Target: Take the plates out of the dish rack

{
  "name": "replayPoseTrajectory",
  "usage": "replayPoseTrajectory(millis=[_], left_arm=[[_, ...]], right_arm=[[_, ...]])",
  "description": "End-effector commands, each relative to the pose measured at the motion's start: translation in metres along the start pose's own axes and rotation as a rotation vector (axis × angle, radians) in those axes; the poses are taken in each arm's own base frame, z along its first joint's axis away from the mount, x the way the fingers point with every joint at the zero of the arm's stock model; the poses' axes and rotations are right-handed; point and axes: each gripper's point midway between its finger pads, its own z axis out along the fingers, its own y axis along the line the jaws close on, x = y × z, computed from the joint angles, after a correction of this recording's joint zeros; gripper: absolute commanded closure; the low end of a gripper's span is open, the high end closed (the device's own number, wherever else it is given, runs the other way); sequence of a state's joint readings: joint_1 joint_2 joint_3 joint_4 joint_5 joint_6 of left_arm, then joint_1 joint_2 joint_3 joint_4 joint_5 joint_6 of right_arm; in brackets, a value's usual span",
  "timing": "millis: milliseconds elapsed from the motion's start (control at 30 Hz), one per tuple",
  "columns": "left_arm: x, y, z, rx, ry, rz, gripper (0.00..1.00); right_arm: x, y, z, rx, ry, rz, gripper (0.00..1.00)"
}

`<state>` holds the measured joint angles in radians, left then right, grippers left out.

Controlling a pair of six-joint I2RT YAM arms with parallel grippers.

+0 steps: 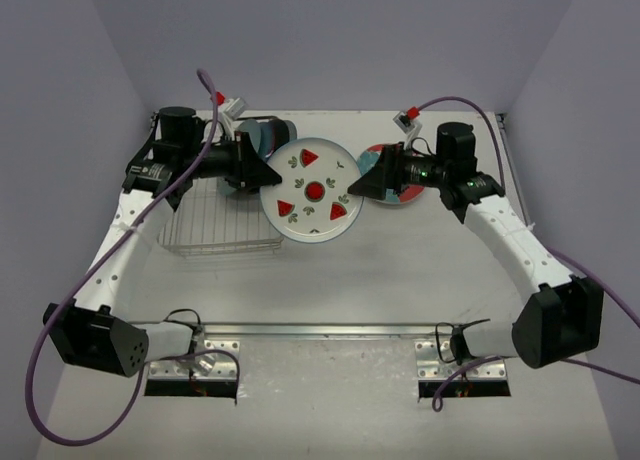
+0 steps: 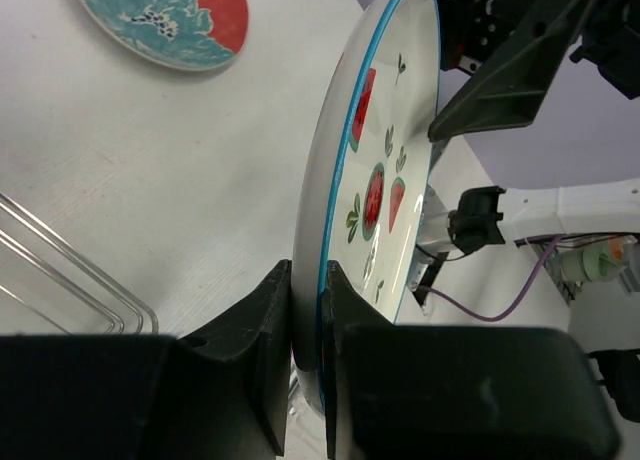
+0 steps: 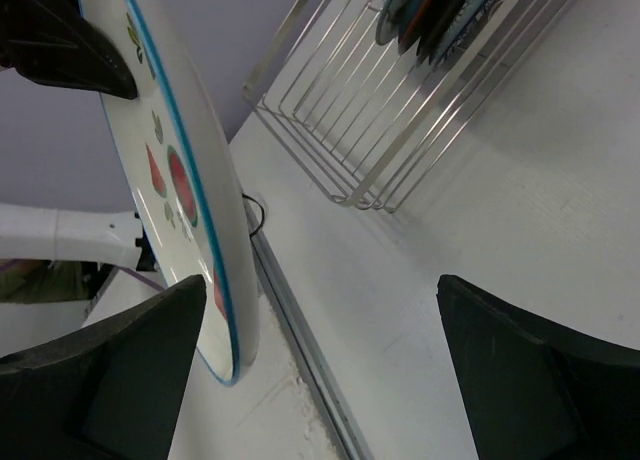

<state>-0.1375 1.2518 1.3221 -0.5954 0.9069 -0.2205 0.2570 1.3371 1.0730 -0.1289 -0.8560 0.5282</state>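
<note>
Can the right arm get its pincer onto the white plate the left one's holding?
Probably yes. The right pincer is open at the white plate's free rim with nothing between them; the left pincer grips only the opposite edge.

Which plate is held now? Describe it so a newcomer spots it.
Start at the wire rack left of centre. Just right of it, the left hand pinches a plate by its rim. It alone is white with red shapes and a blue edge.
</note>
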Motion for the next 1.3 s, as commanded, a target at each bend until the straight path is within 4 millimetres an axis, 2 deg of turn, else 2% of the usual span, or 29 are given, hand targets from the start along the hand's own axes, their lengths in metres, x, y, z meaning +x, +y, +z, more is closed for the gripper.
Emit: replayPoseTrajectory(millis=[0,67,100,167,200,233,267,333,367,400,433,467,500,633,733,800,900,1000,1100,1267], left_arm=[[-0.017,-0.031,-0.002,0.182,-0.035,0.072,1.0],[-0.015,-0.029,0.001,0.199,-0.026,0.054,1.0],[-0.014,-0.028,0.003,0.204,-0.022,0.043,1.0],[-0.012,-0.022,0.006,0.202,-0.014,0.028,1.0],[-0.012,-0.019,0.008,0.194,-0.013,0.024,1.0],[-0.011,-0.015,0.01,0.183,-0.012,0.019,1.0],[-0.011,-0.011,0.012,0.168,-0.013,0.017,1.0],[-0.012,0.003,0.017,0.111,-0.018,0.001,0.97],[-0.014,0.009,0.019,0.087,-0.024,0.0,0.91],[-0.015,0.014,0.02,0.065,-0.025,-0.002,0.68],[-0.016,0.02,0.022,0.039,-0.026,-0.004,0.38],[-0.018,0.025,0.022,0.012,-0.032,-0.007,0.15],[-0.021,0.031,0.022,-0.026,-0.04,-0.008,0.02],[-0.039,0.046,0.015,-0.161,-0.091,0.024,0.0],[-0.065,0.067,-0.01,-0.383,-0.205,0.067,0.0],[-0.081,0.065,-0.03,-0.472,-0.29,0.116,0.0],[-0.101,0.066,-0.06,-0.614,-0.404,0.164,0.0],[-0.104,0.067,-0.07,-0.659,-0.423,0.174,0.0],[-0.102,0.07,-0.072,-0.679,-0.421,0.171,0.0],[-0.097,0.074,-0.075,-0.703,-0.422,0.175,0.0]], right_arm=[[-0.019,0.016,0.013,-0.064,-0.016,-0.051,0.13],[-0.016,0.019,0.02,-0.079,-0.002,-0.051,0.25],[-0.016,0.02,0.021,-0.085,0.0,-0.052,0.35],[-0.014,0.02,0.024,-0.093,0.007,-0.049,0.61],[-0.013,0.019,0.024,-0.094,0.009,-0.049,0.78],[-0.013,0.018,0.025,-0.091,0.011,-0.049,0.92],[-0.011,0.016,0.025,-0.083,0.015,-0.041,0.98],[-0.008,0.014,0.024,-0.076,0.019,-0.025,1.0],[-0.007,0.013,0.024,-0.077,0.022,-0.015,1.0],[-0.003,0.012,0.023,-0.08,0.03,0.01,1.0],[0.0,0.01,0.022,-0.082,0.038,0.041,1.0],[0.002,0.008,0.02,-0.081,0.04,0.06,1.0],[0.003,0.003,0.017,-0.076,0.04,0.083,1.0],[-0.001,-0.014,0.003,-0.059,0.019,0.16,1.0],[-0.012,-0.039,-0.022,-0.026,-0.034,0.263,1.0],[-0.017,-0.052,-0.034,-0.006,-0.065,0.304,1.0],[-0.031,-0.091,-0.063,0.095,-0.149,0.368,1.0],[-0.038,-0.138,-0.077,0.189,-0.191,0.447,1.0],[-0.045,-0.176,-0.08,0.248,-0.197,0.494,1.0],[-0.055,-0.212,-0.077,0.277,-0.193,0.509,1.0]])
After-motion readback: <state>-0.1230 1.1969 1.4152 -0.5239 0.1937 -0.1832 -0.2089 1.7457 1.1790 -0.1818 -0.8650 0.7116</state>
